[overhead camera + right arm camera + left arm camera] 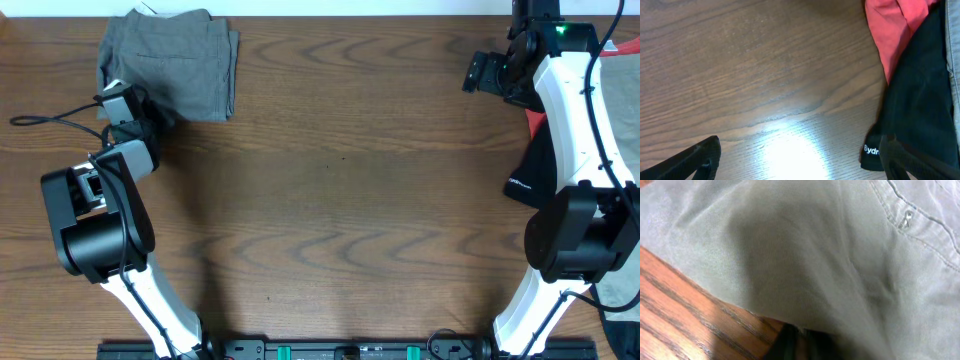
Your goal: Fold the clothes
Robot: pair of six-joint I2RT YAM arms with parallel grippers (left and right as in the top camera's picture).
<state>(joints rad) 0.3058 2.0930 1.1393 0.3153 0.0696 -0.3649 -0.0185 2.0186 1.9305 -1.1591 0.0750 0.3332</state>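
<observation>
The grey-olive shorts (170, 62) lie at about ten o'clock on the tabletop (340, 190), in a flat, roughly squared bundle. The left jaws sit at its seven o'clock corner. In the left wrist view the cloth drapes over them, so you cannot tell whether they are apart or pinching it.

The right jaws hang wide apart over bare wood near two o'clock, holding nothing. Just beside them, toward three o'clock, is a black garment (920, 90) with a white logo, touching a red garment (890, 30).

Expect the shorts to be light, limp and creased. They will likely sag and drag rather than slide stiffly. Take hold at stitched places, such as the seam (920, 215) or waistband, where the doubled cloth should slip less than a single layer would.
</observation>
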